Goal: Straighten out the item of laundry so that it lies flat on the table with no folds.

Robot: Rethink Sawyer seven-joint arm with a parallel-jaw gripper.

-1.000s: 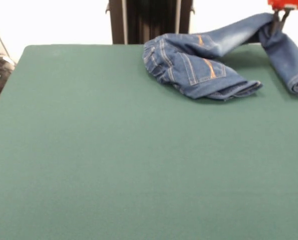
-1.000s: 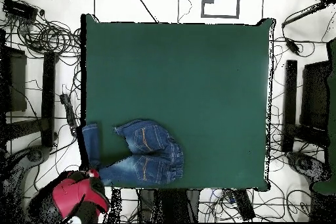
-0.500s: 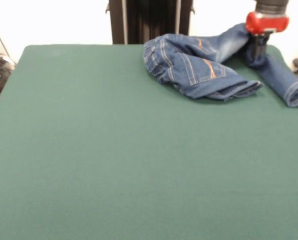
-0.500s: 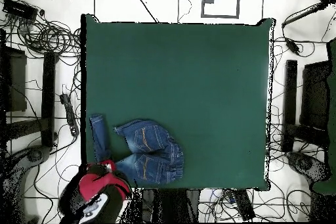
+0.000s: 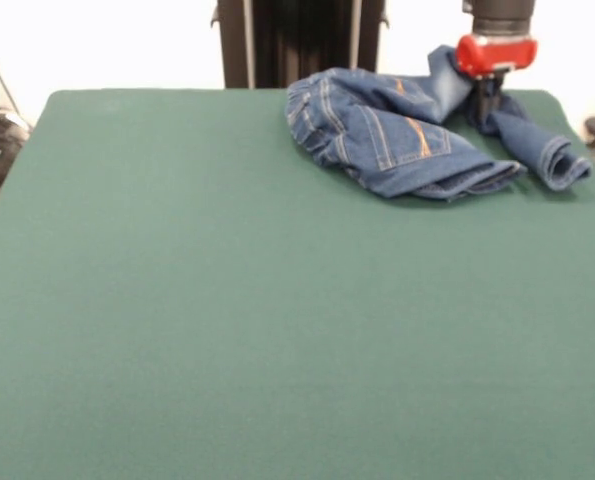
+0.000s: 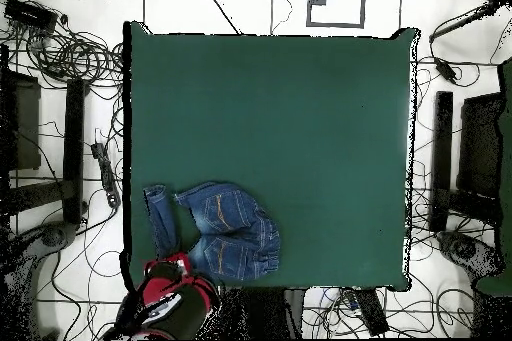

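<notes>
The jeans [image 5: 397, 135] lie crumpled in a heap on the table [image 5: 227, 330], close to one corner of it, and in the overhead view the heap [image 6: 225, 229] sits near the table's lower edge and not far from its left edge [image 6: 128, 157]. The waistband part with the pockets and the orange stitching is bunched up in folds, and one leg [image 5: 537, 150] bends away from the heap, its hem turned toward the camera in the front view. In the overhead view this leg [image 6: 158, 212] lies just beside the table's left edge, almost parallel to it. The gripper [image 5: 489, 95], under a red collar, stands at the place where this leg meets the rest of the jeans and it touches the cloth there; its fingers are closed on the denim, pinching the cloth. In the overhead view the red and black arm head [image 6: 170, 292] hangs over the table's lower edge beside the jeans. Away from the jeans, the rest of the green surface is open. No label or writing can be read on the jeans or on the gripper.
</notes>
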